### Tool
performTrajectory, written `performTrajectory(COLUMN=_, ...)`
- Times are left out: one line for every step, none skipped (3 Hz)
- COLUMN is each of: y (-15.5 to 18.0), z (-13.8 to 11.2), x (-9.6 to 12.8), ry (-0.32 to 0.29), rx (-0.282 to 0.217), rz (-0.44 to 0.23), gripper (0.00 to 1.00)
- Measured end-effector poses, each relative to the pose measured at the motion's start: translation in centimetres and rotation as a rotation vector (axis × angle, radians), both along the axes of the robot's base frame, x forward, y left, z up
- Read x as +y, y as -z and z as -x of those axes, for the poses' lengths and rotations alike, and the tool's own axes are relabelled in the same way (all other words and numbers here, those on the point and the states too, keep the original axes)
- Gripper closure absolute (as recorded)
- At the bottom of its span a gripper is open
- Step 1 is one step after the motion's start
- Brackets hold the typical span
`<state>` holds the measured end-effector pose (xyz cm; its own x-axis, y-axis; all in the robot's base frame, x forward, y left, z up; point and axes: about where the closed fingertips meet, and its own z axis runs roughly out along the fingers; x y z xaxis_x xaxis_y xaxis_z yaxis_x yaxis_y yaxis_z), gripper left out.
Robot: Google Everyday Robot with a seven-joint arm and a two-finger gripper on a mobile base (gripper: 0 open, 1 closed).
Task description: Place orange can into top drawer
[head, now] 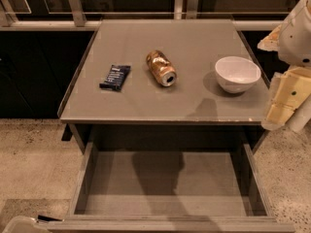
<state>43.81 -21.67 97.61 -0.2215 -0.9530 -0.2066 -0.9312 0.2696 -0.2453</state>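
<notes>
The orange can (161, 68) lies on its side in the middle of the grey tabletop (146, 103), its silver top facing the front. The top drawer (165, 183) is pulled open below the table's front edge, and its flat grey bottom holds nothing. My gripper (284, 103) hangs at the right edge of the view, beside the table's front right corner. It is to the right of the can, apart from it, and holds nothing that I can see.
A white bowl (237, 74) stands on the right of the tabletop, close to my arm (299, 30). A dark blue snack bar wrapper (115, 77) lies on the left. A railing runs behind the table. Speckled floor lies on both sides.
</notes>
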Motion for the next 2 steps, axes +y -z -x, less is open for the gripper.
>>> performTrajectory(y=-0.2, z=-0.2, x=0.0, ry=0.000, rx=-0.011, rz=-0.005, gripper=0.00)
performTrajectory(y=-0.3, z=-3.0, x=0.1, ry=0.016, rx=-0.055, rz=-0.071, gripper=0.00)
